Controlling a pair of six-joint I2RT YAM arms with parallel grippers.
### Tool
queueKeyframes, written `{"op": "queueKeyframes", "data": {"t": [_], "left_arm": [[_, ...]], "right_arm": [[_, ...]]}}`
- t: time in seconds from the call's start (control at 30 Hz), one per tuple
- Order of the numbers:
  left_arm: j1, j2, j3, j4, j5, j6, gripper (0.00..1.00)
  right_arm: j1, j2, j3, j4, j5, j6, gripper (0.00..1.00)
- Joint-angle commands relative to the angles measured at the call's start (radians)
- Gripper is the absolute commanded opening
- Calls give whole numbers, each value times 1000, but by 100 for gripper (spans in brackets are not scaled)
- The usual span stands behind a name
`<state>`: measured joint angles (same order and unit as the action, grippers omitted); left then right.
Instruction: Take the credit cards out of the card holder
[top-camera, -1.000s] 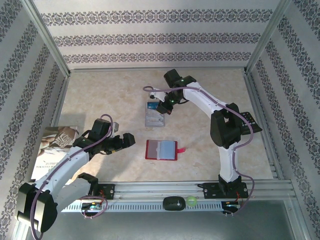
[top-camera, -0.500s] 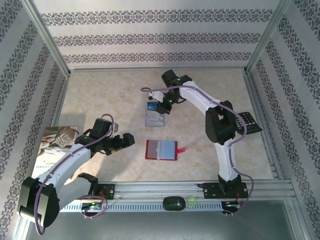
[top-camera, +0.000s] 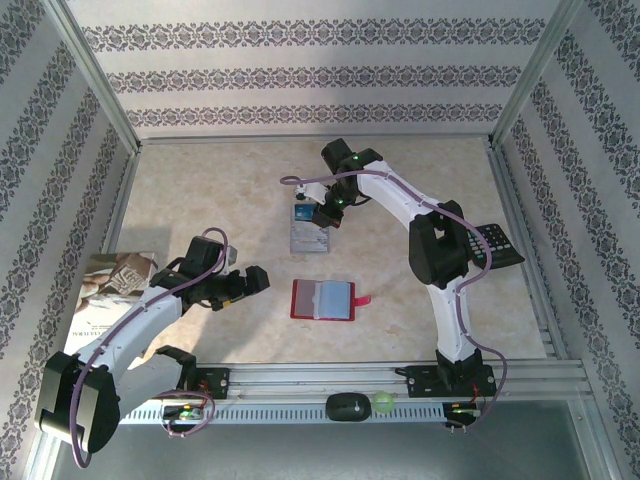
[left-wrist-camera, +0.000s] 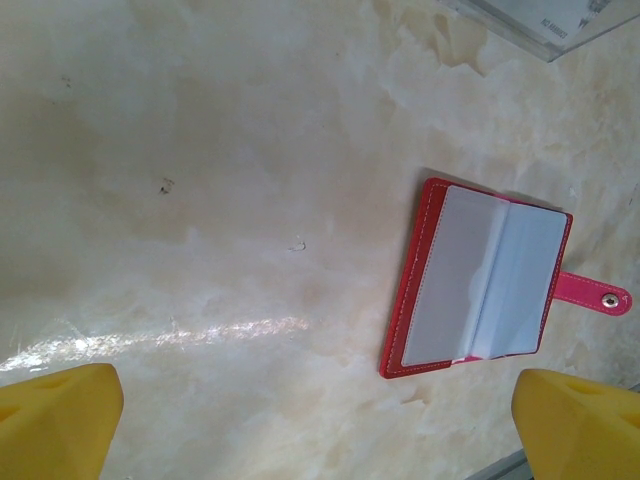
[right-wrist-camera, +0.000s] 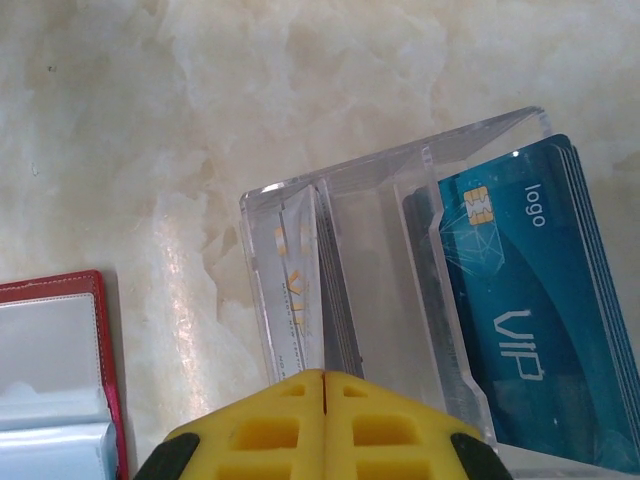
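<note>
Hovering over the clear stand (right-wrist-camera: 380, 200), just above centre in the top view, the right gripper (right-wrist-camera: 325, 385) was pinched shut on nothing. The blue card (right-wrist-camera: 520, 330), printed "logo" and "VIP", sat in the stand's back slot. The silver card (right-wrist-camera: 295, 290), its orange print unreadable, sat in the front slot. Below the stand the wallet (left-wrist-camera: 485, 280) lay open, its sleeves seemingly empty. Left of it, apart, the left gripper (top-camera: 255, 280) gaped wide, empty. Extraction looked unfinished; the next move probably called for opening the right gripper to take a card without tipping the stand.
</note>
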<state>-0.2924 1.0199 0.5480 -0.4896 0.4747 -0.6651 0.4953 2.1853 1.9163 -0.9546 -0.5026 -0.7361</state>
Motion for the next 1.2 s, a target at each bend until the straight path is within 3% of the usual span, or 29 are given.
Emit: {"op": "queueKeyframes", "data": {"t": [0.0, 0.03, 0.13, 0.37, 0.43, 0.5, 0.57, 0.63, 0.73, 0.9, 0.97, 1.17], "left_arm": [[16, -13, -8, 39, 45, -2, 100], [15, -23, -10, 44, 48, -9, 100], [15, -52, -10, 44, 47, -9, 100], [16, -128, 48, 60, -57, -9, 100], [15, -141, 62, 92, -113, -7, 100], [15, -149, 75, 125, -204, -12, 100], [15, -147, 88, 161, -276, -14, 100], [16, -134, 98, 208, -339, -14, 100], [19, -89, 118, 269, -450, 0, 100], [23, 0, 124, 386, -612, 144, 100], [26, 51, 121, 448, -693, 216, 100], [76, 265, 121, 628, -842, 506, 100]], "right_arm": [[14, 10, 39, -14, 12, 11, 12], [14, 6, 40, -5, 17, 24, 20], [15, -15, 42, 23, 22, 59, 30], [14, -207, -76, 245, -5, 245, 39], [12, -284, -157, 336, -20, 330, 42], [10, -393, -303, 511, -30, 475, 55], [8, -503, -474, 696, 6, 621, 59], [8, -605, -636, 876, 107, 776, 68], [5, -726, -818, 965, 269, 941, 73], [15, -897, -1011, 931, 501, 1092, 80], [21, -959, -1072, 905, 614, 1134, 98], [20, -1124, -1168, 774, 902, 1181, 98]]}}
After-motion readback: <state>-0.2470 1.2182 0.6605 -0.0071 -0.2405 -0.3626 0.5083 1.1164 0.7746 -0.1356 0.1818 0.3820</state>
